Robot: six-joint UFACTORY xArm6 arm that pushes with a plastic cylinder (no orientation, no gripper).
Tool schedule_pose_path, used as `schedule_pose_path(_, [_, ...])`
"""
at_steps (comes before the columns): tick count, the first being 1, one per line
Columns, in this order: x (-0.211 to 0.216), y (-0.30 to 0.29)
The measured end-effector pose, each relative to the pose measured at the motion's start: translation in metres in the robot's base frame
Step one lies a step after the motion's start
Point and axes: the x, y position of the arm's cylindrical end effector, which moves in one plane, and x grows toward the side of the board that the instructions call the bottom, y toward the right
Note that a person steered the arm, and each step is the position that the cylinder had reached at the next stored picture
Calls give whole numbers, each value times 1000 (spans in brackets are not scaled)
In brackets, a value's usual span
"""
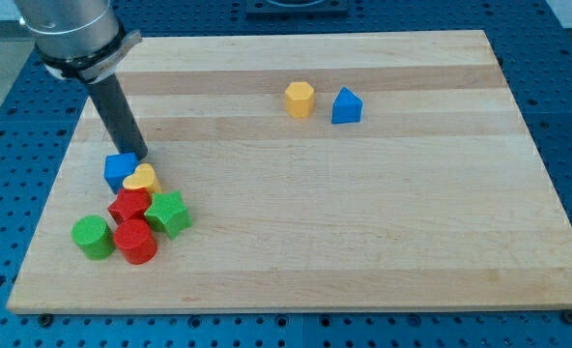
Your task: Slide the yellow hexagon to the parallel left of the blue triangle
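Yellow hexagon just left of blue triangle

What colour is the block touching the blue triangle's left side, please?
Yellow: the yellow hexagon, camera view.

Bright, even light falls from overhead across the pale wooden worktop, with no glare. Short, soft shadows sit close under the blocks. Focus is sharp throughout, and the worktop's edges look straight, without noticeable distortion.
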Motion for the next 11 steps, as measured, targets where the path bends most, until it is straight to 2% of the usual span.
schedule_pose_path(1, [10,-1])
schedule_pose_path(2, [3,1])
schedule_pose_path(3, [-17,33])
schedule_pose_path(5, [-108,94])
schedule_pose_path(6, [-142,149])
schedule_pose_path(7, [-157,212])
schedule_pose_path(8, [-154,257])
schedule_pose_path(11, [-124,247])
